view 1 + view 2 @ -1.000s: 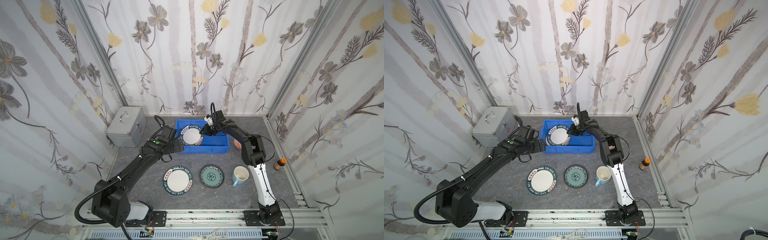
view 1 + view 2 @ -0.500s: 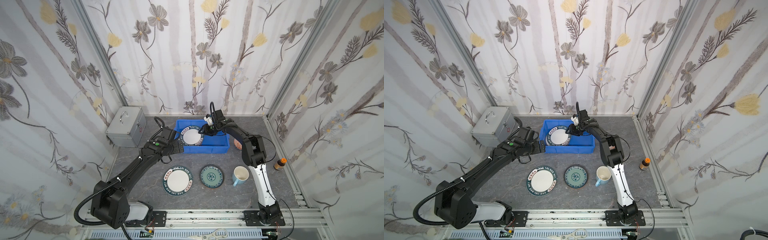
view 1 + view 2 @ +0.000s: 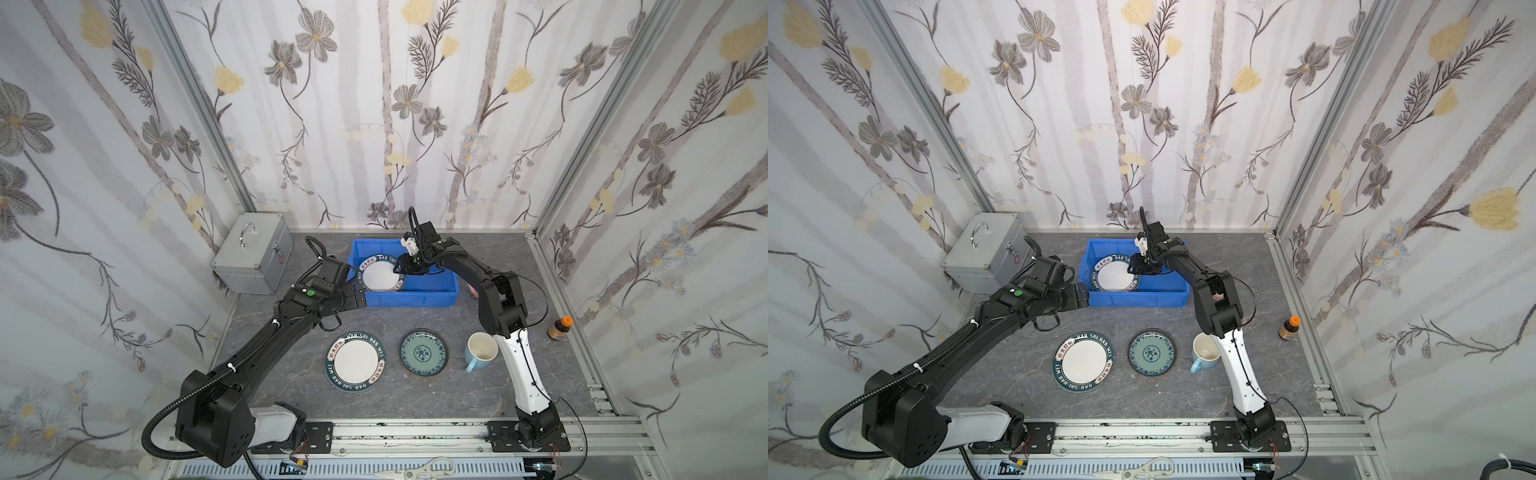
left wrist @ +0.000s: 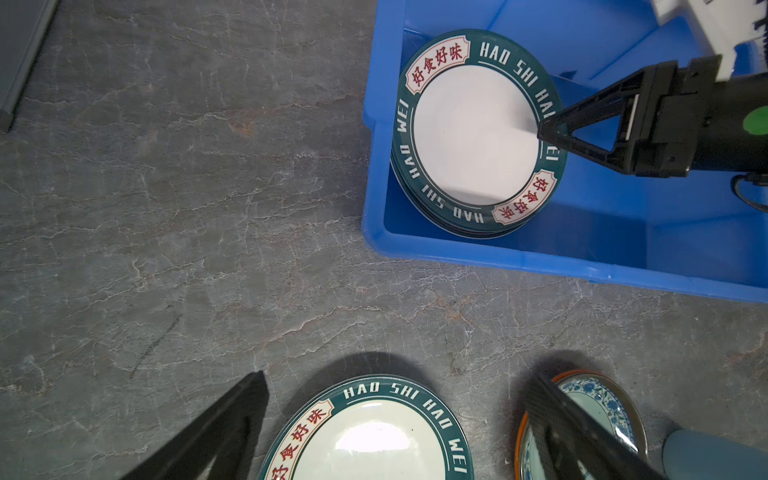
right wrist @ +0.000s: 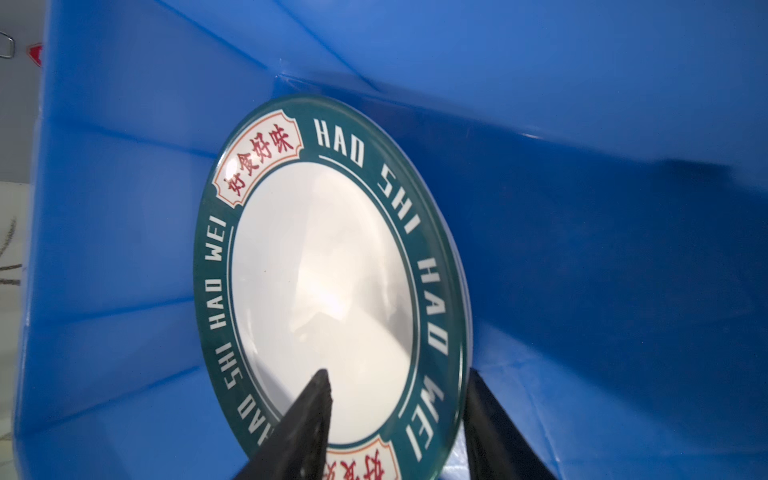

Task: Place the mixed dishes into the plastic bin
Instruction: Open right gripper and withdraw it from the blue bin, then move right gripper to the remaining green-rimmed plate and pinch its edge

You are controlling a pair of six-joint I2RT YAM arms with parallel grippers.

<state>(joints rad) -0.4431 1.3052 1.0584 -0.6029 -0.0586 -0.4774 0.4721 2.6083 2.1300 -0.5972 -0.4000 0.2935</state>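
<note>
Lettered plate (image 3: 376, 278) lies in plastic bin (image 3: 411, 298), right fingers (image 5: 307, 415) spread astride its rim; left fingers (image 4: 224, 428) spread beside bin. Near bin: second lettered plate (image 3: 355, 361), teal plate (image 3: 424, 352), mug (image 3: 482, 348), metal case (image 3: 253, 257). Grey stone counter (image 3: 415, 399), floral walls (image 3: 374, 124).

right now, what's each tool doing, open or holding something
Left tool: open, holding nothing.
Right tool: open, straddling the rim of the lettered plate in the blue bin, not gripping it.

Grey veined tabletop (image 3: 415, 320) and what rests on it.
Silver metal case (image 3: 249, 259) and blue plastic bin (image 3: 415, 298) at the back. In front, a row: lettered-rim plate (image 3: 356, 362), teal patterned plate (image 3: 424, 353), pale blue mug (image 3: 482, 351). Orange-capped bottle (image 3: 559, 327) far right.
</note>
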